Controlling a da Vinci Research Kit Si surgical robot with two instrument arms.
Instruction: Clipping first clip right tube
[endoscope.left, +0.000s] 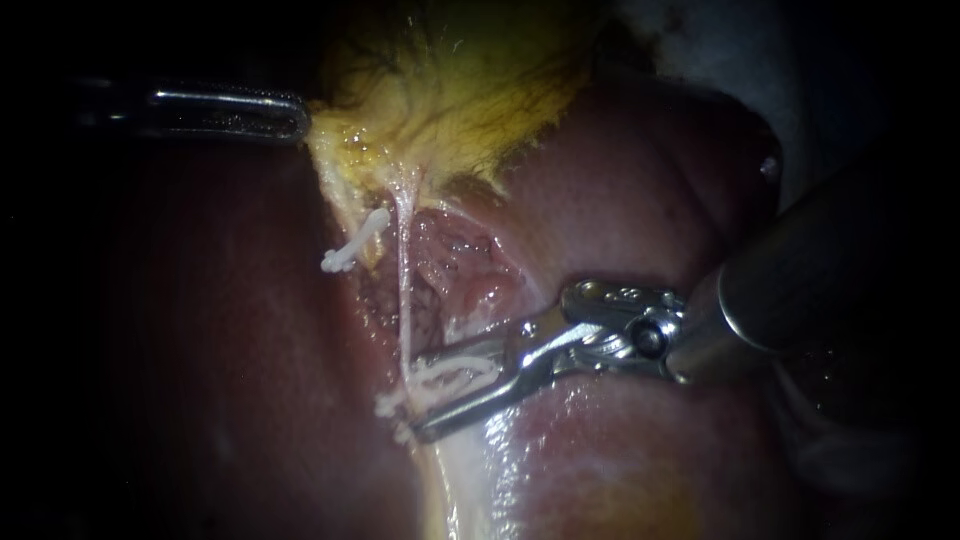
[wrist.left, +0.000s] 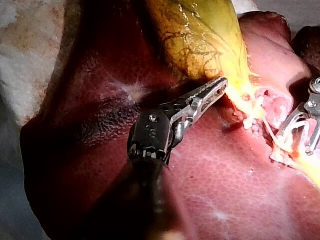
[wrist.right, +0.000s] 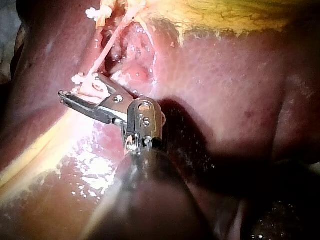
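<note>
The liver (endoscope.left: 620, 200) is laid on a pale cloth (wrist.left: 25, 60). The gallbladder (endoscope.left: 450, 70) is pinched at its edge by the left instrument (endoscope.left: 300, 118). A white clip (endoscope.left: 450, 375) is held between the half-spread jaws of the right instrument (endoscope.left: 418, 400), with the right tube (endoscope.left: 404, 290) at its mouth. A second clip (endoscope.left: 355, 245) is seen nearby.

The left instrument (endoscope.left: 300, 118) has its shaft lost in darkness toward the endoscope view's left edge. The right instrument (endoscope.left: 418, 400) has its shaft cut off by that view's right edge; its jaws hold a white clip (endoscope.left: 455, 375) from both sides, and the tube passes in plain view at the mouth of this clip. The white bits (endoscope.left: 386, 405) beside the jaw tips are the ends of this clip.
</note>
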